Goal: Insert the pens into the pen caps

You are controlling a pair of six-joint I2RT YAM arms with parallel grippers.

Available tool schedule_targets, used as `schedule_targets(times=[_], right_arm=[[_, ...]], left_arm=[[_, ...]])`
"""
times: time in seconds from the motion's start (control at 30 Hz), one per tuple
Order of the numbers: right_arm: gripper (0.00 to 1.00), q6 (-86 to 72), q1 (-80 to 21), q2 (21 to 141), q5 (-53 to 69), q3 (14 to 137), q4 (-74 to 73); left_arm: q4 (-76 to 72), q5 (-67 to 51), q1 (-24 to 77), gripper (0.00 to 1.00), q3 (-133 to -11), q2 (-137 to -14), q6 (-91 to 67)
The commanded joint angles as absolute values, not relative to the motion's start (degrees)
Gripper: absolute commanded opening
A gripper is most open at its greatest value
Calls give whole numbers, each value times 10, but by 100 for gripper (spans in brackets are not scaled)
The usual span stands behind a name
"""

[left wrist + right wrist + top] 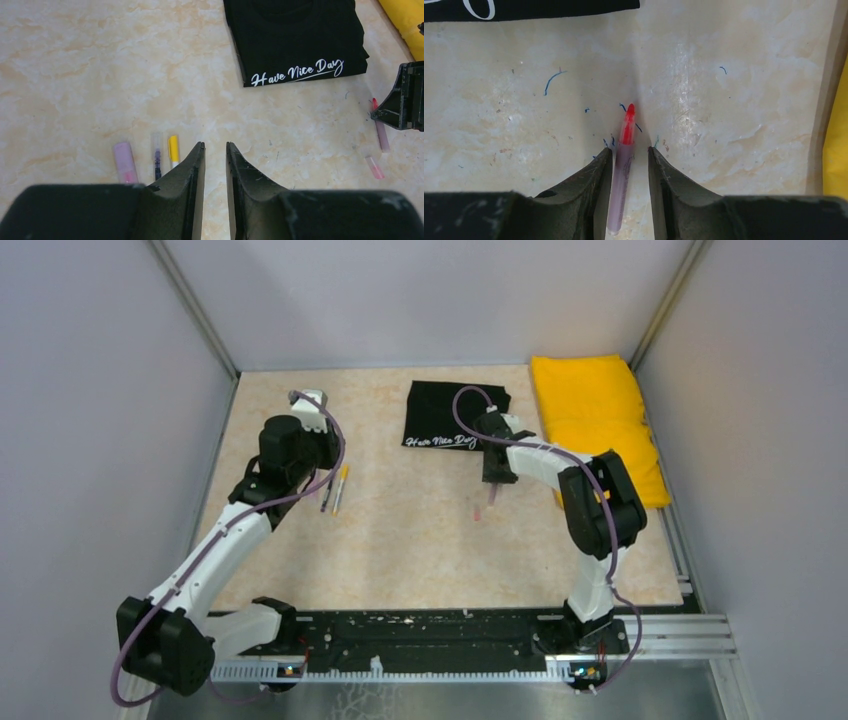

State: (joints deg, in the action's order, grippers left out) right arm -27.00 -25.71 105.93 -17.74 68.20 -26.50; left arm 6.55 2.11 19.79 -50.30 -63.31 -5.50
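Note:
A pale pink pen with a bare red tip (623,165) lies on the table between my right gripper's (629,149) open jaws, near the left finger and not clamped. The top view shows this gripper (492,480) low over the pen (491,497), with a small pinkish cap (476,512) loose beside it. The left wrist view shows the same pen (381,131) and cap (375,167). My left gripper (215,145) is empty, jaws slightly apart. Left of it lie a yellow-capped white pen (173,150), a clear-ended pen with a dark purple inside (157,160) and a short pale pink piece (124,162).
A folded black T-shirt with white lettering (455,415) lies at the back, just behind my right gripper. A yellow folded cloth (598,420) lies at the back right. Grey walls close in the table on three sides. Ink marks dot the surface.

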Motion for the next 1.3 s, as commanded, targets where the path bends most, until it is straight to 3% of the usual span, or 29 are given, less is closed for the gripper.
schedule_targets(times=[0.0,0.33,0.53,0.73,0.9,1.07,1.27], right_arm=[[30,-267,-249,1073,-165,713,-258],[10,-261,-245,1081,-162,719,-268],[0,-262,-245,1033,-183,692,-264],[0,-251,-245,912,-157,637,-207],[0,-255,-246,811,2,578,-100],[0,-308,-266,769,58,576,-49],[0,-350,-342,736,28,571,23]], left_arm=[[58,24,203,26,-509,-630,-50],[61,15,203,25,-509,-631,-47],[60,-53,203,25,-511,-638,-54],[36,-175,203,29,-501,-631,-113],[-37,-260,205,31,-475,-615,-186],[-50,-237,245,32,-474,-620,-195],[-83,-264,277,32,-472,-637,-239]])
